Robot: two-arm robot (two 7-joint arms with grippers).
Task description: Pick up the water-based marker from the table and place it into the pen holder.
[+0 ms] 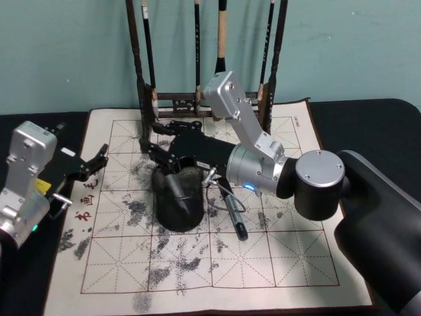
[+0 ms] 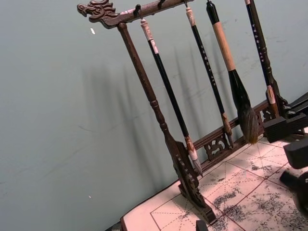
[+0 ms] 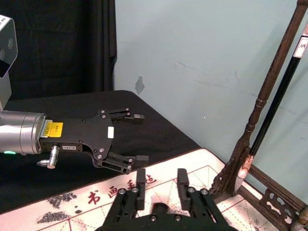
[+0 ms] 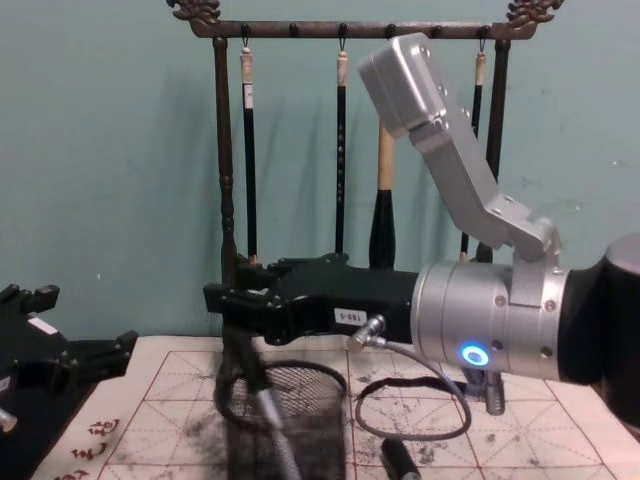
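Observation:
The black wire-mesh pen holder (image 1: 179,201) (image 4: 300,415) stands on the practice sheet left of centre. My right gripper (image 1: 150,136) (image 3: 161,180) (image 4: 215,298) hovers open just above and behind its rim, nothing between its fingers. In the chest view a slim blurred marker-like stick (image 4: 272,420) slants down into the holder right under those fingers. A dark marker (image 1: 233,216) (image 4: 398,460) lies on the sheet just right of the holder. My left gripper (image 1: 102,161) (image 3: 140,137) is open and holds nothing, low over the sheet's left edge, apart from both.
A tall dark wooden brush rack (image 1: 197,99) (image 2: 159,110) with several hanging brushes stands close behind the holder. The ink-stained gridded sheet (image 1: 217,270) covers a black table. My right arm's cable (image 1: 217,197) loops beside the lying marker.

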